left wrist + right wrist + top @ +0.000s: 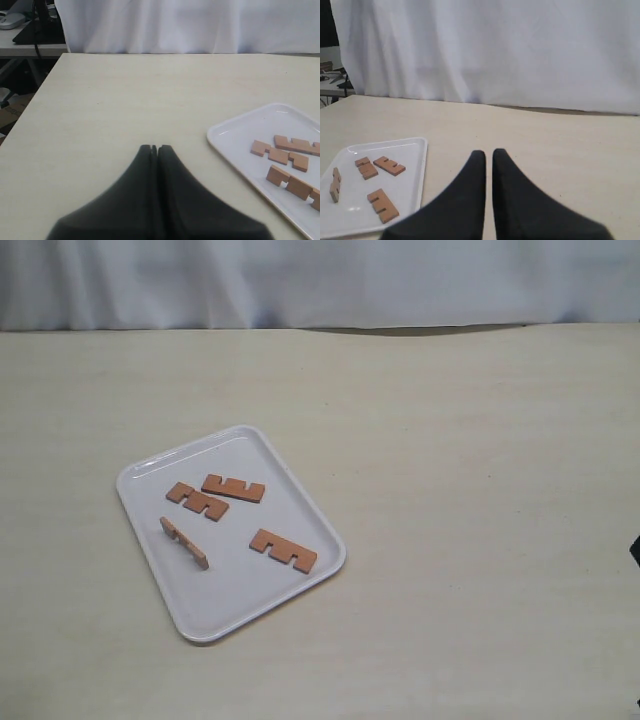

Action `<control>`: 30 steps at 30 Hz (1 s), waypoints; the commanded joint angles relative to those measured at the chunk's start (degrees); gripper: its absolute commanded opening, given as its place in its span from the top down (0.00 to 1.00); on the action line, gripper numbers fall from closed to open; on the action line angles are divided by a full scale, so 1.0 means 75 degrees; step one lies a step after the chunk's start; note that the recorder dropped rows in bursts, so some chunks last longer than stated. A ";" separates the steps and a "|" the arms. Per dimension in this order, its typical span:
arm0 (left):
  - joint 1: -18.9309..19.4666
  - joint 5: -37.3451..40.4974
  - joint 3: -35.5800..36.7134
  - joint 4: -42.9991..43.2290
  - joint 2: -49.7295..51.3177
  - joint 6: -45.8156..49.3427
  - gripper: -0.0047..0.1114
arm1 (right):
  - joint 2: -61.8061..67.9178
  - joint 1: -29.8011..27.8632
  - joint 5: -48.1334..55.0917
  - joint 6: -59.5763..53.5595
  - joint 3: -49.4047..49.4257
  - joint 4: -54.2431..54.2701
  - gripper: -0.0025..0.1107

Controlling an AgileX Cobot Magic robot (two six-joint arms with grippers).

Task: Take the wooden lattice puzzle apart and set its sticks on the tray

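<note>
No assembled lattice puzzle shows; its reddish-brown notched sticks lie apart on the white tray (240,592). Two sticks (197,501) (234,488) lie side by side at the tray's far end, one stick (283,550) lies near its right rim, and another stick (184,542) stands on edge near the left rim. Neither gripper appears in the exterior view. My left gripper (156,147) is shut and empty above bare table, beside the tray (240,135). My right gripper (489,152) has its fingers nearly together, holding nothing, apart from the tray (412,150).
The tray lies at an angle on a pale wooden table (470,490). A white curtain (320,280) hangs behind the table's far edge. A dark sliver (636,550) shows at the right edge of the exterior view.
</note>
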 commanded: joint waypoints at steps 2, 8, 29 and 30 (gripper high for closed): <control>-0.0063 -0.0131 0.0013 -0.0001 -0.0015 0.0003 0.96 | -0.0041 0.0012 0.0979 0.0020 0.0014 -0.1119 0.94; -0.0063 -0.0131 0.0013 -0.0001 -0.0015 0.0003 0.96 | -0.0041 0.0012 0.1497 0.0020 0.0014 -0.1199 0.94; -0.0063 -0.0131 0.0013 -0.0001 -0.0015 0.0003 0.96 | -0.0041 -0.3329 0.1444 0.0020 0.0014 -0.1182 0.94; -0.0063 -0.0131 0.0013 -0.0001 -0.0015 0.0003 0.96 | -0.0041 -0.3415 0.1444 0.0020 0.0014 -0.1182 0.94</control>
